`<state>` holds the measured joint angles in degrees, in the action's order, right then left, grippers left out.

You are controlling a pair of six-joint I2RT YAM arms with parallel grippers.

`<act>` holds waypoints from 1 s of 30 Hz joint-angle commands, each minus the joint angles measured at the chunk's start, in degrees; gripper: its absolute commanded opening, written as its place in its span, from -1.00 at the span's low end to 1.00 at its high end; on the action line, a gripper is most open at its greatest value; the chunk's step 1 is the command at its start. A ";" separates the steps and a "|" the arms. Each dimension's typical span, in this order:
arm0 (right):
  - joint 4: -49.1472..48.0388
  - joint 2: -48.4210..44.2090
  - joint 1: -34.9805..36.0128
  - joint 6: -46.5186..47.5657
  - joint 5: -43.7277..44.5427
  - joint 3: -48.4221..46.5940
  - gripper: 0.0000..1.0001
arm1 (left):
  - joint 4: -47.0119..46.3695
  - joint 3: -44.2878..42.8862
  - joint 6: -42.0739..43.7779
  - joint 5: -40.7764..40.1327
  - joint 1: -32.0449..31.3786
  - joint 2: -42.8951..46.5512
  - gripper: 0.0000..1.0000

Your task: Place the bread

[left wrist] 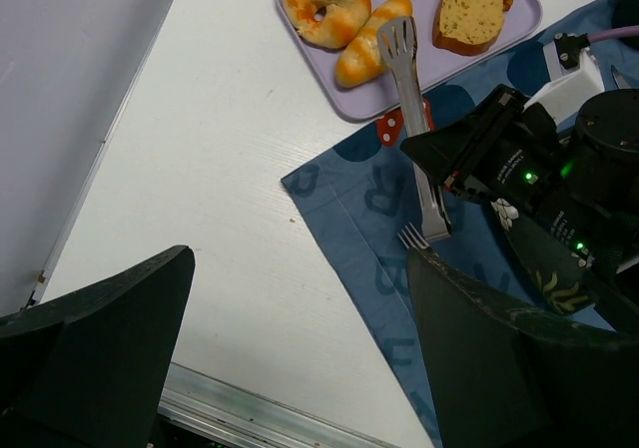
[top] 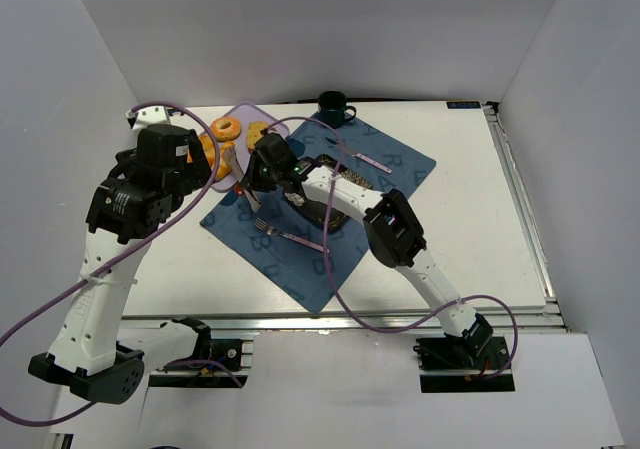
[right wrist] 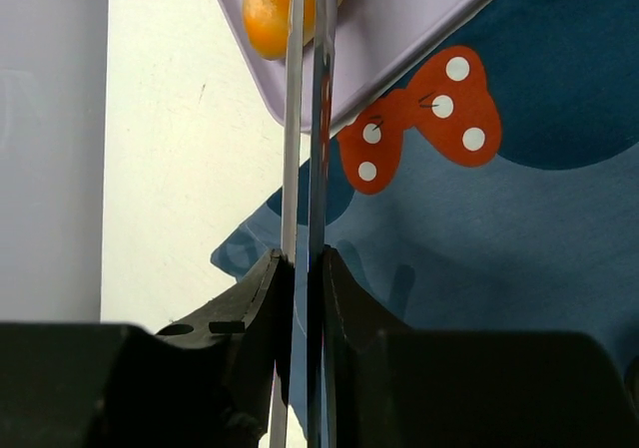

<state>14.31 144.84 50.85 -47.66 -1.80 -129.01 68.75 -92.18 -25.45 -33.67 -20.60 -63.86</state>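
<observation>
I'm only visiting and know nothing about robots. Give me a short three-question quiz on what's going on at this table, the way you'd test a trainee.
1. True or false: the left gripper is clamped on a piece of bread.
2. How does the right gripper stand to the long metal tongs?
A) It is shut on them.
B) It hovers open beside them.
C) They lie untouched on the table.
3. Fill in: the tongs' tips reach over a small golden-orange ____ on the lavender plastic tray.

Key:
1. False. It is open and empty.
2. A
3. croissant
</observation>
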 commanded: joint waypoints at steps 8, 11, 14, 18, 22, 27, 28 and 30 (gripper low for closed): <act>-0.43 -18.61 -1.98 1.78 -3.99 2.70 -0.85 | -1.69 -1.33 0.58 -1.40 -0.23 -0.30 0.96; 2.12 -24.49 -3.47 3.09 -4.52 7.18 -0.87 | -2.74 -2.03 -0.03 -2.36 -0.23 -1.44 0.96; 9.14 -34.67 -7.50 6.15 -4.79 12.98 -0.87 | -5.11 -2.92 -0.38 -2.10 -0.23 -2.67 0.96; 19.07 -44.53 -12.96 12.66 -6.63 22.64 -0.87 | -8.98 -1.52 -0.91 -0.79 -0.23 -3.47 0.96; 24.45 -52.01 -17.71 19.26 -8.13 30.65 -0.91 | -11.71 0.07 -0.74 0.01 -0.23 -4.35 0.96; 24.37 -55.98 -22.20 23.92 -13.65 41.37 -0.92 | -13.02 0.95 1.10 1.41 -0.14 -6.10 0.96; 24.19 -55.80 -22.20 24.28 -13.75 42.43 -0.91 | -13.20 0.95 1.37 1.59 -0.23 -6.45 0.96; 22.62 -55.54 -22.20 24.54 -13.75 45.77 -0.90 | -13.73 0.69 1.63 2.11 -0.23 -7.59 0.96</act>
<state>37.87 89.47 28.51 -26.79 -11.97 -85.78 57.23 -91.53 -25.06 -32.97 -20.60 -70.65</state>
